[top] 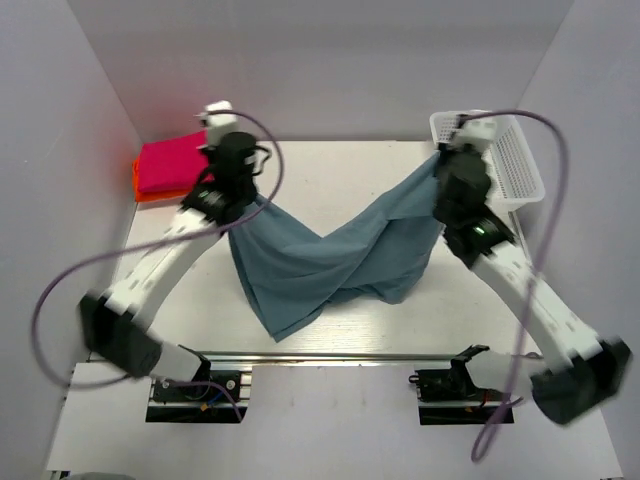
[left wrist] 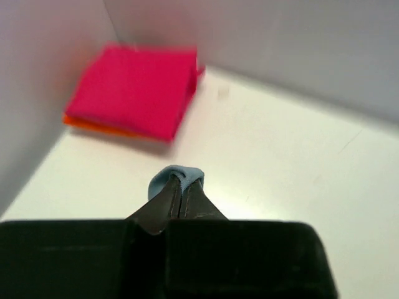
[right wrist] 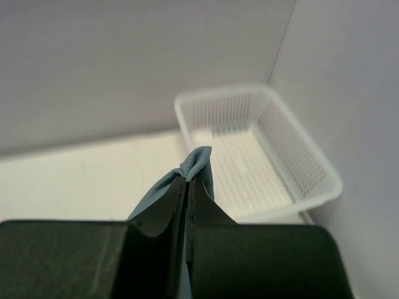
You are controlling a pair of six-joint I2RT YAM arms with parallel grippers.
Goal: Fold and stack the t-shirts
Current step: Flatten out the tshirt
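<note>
Two grips confirmed: left gripper (left wrist: 181, 190) pinches one edge of the teal-blue t-shirt (top: 330, 260), right gripper (right wrist: 187, 182) another; fabric sags between and below both.

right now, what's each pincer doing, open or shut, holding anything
Left pincer: shut on a bunched edge of the teal-blue t-shirt.
Right pincer: shut on another edge of the same t-shirt.
</note>
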